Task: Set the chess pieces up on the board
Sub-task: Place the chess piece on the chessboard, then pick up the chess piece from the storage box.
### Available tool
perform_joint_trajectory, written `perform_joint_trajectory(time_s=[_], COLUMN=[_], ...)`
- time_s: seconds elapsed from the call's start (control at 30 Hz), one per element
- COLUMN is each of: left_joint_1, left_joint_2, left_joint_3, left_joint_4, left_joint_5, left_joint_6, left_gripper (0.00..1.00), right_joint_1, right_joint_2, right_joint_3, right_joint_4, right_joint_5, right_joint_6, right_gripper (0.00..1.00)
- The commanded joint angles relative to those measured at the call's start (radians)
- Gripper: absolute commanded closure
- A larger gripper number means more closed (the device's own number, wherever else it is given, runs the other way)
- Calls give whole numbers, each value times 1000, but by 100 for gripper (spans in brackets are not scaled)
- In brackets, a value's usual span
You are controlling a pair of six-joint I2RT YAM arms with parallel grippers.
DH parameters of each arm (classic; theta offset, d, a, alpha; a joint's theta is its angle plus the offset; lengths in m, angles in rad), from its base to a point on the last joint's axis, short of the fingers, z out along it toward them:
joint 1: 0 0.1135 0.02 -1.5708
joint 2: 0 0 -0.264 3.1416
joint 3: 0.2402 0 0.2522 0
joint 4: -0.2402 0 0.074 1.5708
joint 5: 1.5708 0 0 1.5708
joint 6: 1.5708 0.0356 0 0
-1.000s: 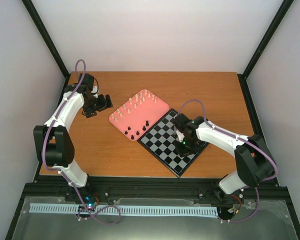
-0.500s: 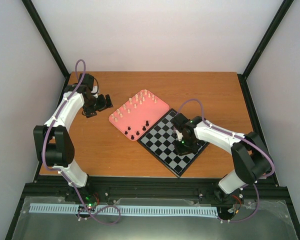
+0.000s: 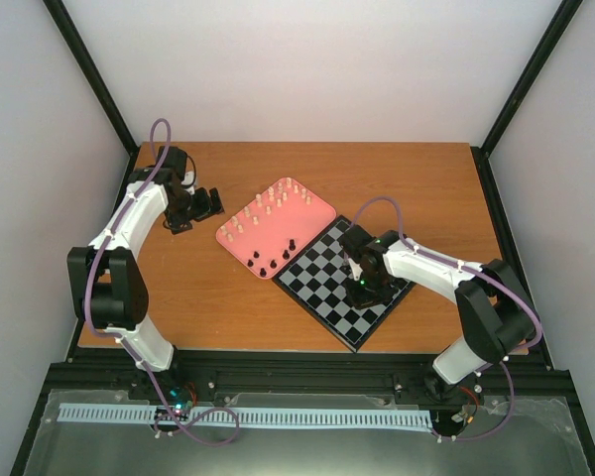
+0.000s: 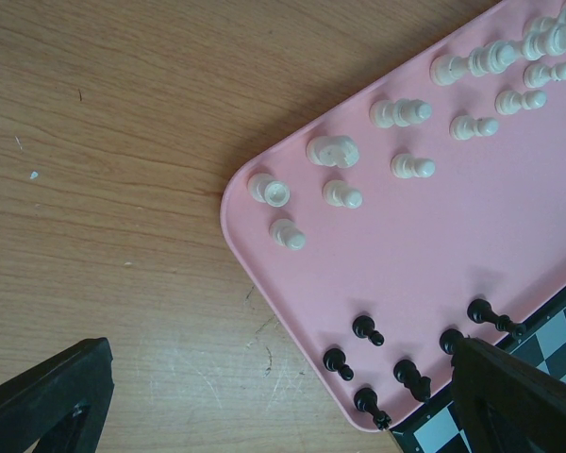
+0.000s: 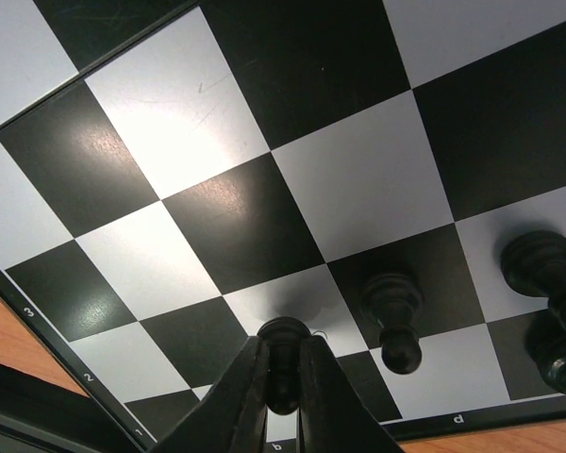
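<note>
Wooden table (image 3: pixel 228 288) inside white walls, black frame posts at the corners. Board (image 3: pixel 322 283) lies right of centre, turned diagonally; the pink tray (image 3: pixel 240 238) lies just beside its far-left edge. Right gripper (image 3: pixel 364 292) is down over the right part of the board. In the right wrist view its fingers (image 5: pixel 241 401) are pinched narrow around a black piece (image 5: pixel 283 344), upright, base at or just above a pale square in the second row from the rim; contact with the board can't be confirmed. Two more black pieces (image 5: pixel 393 316) stand on squares just to its right, a third partly cut off at the frame edge.

Left gripper (image 3: pixel 210 203) hovers over the table left of the tray, near its far-left end. Its jaws are spread wide and hold nothing; both fingers (image 4: pixel 47 396) show at the bottom corners of the left wrist view.

Most chess pieces are on the tray: cream pieces (image 4: pixel 401 113) scattered over the far part, all standing upright, and six black pieces (image 4: pixel 368 330) clustered at the near end beside the board rim.
</note>
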Motion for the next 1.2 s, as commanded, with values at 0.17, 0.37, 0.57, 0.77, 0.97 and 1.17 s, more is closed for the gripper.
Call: perform_joint_trajectory(time_s=[0.17,0.37,0.57,0.77,0.97,1.17], left_joint_1=[-3,-3,-3,-3,-3,-4], left_joint_2=[1,-2,-3,-6,-7,-1], left_joint_3=[5,4,4,7,3,9], left_joint_4=[11,11,10,10,12,7], left_joint_5=[8,7,8,11,12,5], left_joint_6=[-13,-13,-11,-12,-14,-11], left_gripper=[0,0,0,0,0,0], right_joint_1=[7,7,11,26,28,54], right_joint_2=[6,-2,-44,-29,160,518], right_joint_3=[11,13,89,250,560,971], right_joint_4=[7,1,-47,-120,-114,-91], right_joint_5=[12,3,-15,-40,-61,-116], right_joint_6=[2,-3,-17,-47,-121,-212], right_gripper=[85,82,72,66,64,63])
